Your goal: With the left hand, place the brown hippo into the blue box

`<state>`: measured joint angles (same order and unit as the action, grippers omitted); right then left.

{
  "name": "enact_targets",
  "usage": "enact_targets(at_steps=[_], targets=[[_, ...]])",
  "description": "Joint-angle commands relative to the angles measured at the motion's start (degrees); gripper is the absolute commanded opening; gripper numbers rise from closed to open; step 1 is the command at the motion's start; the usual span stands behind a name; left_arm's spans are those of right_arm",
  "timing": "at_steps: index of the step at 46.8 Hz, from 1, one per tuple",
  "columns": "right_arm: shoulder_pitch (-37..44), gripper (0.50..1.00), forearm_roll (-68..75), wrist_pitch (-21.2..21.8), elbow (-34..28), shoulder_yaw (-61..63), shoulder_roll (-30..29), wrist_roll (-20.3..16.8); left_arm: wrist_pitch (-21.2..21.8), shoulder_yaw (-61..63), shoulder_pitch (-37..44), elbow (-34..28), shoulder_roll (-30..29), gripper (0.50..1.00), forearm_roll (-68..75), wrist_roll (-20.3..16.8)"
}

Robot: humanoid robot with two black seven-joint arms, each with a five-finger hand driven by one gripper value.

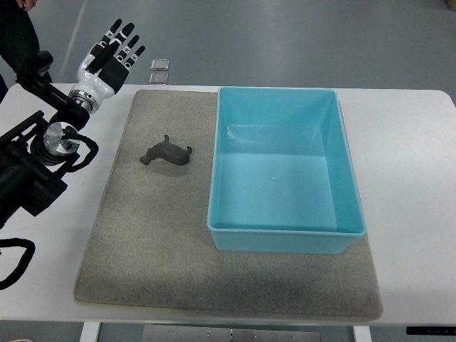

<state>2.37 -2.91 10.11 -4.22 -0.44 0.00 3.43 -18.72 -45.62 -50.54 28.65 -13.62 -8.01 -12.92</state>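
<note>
The small dark-brown toy hippo (167,152) lies, apparently long axis crosswise, nearer-right of the empty, open-fingered left hand (110,54).

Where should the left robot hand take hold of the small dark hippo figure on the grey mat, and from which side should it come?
Probably around the thick middle body of the small dark brown hippo figure, coming down from above. It lies flat on the grey felt mat, with thin parts sticking out at its ends, so the body is the widest firm part. The left robot hand is open, up and to the left, while the light blue plastic box stands on the figure's right.
</note>
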Motion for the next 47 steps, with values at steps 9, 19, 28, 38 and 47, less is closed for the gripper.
enact_targets(at_steps=[9, 19, 28, 38, 47], targets=[[0.0, 0.936, -0.1, 0.0, 0.0, 0.0, 0.0, 0.0, 0.0, 0.0, 0.0, 0.0, 0.0, 0.996, -0.1, -1.4], [0.0, 0.936, 0.0, 0.0, 0.0, 0.0, 0.0, 0.0, -0.1, 0.0, 0.0, 0.0, -0.1, 0.996, -0.1, -1.4], [0.0, 0.936, 0.0, 0.0, 0.0, 0.0, 0.0, 0.0, 0.3, -0.1, -0.1, -0.3, 0.0, 0.996, -0.4, -1.5], [0.0, 0.936, -0.1, 0.0, 0.0, 0.0, 0.0, 0.0, 0.8, -0.1, -0.1, -0.3, -0.2, 0.996, -0.4, -1.5], [0.0, 0.936, 0.0, 0.0, 0.0, 0.0, 0.0, 0.0, 1.0, 0.0, -0.1, 0.0, -0.4, 0.996, -0.1, -1.5]])
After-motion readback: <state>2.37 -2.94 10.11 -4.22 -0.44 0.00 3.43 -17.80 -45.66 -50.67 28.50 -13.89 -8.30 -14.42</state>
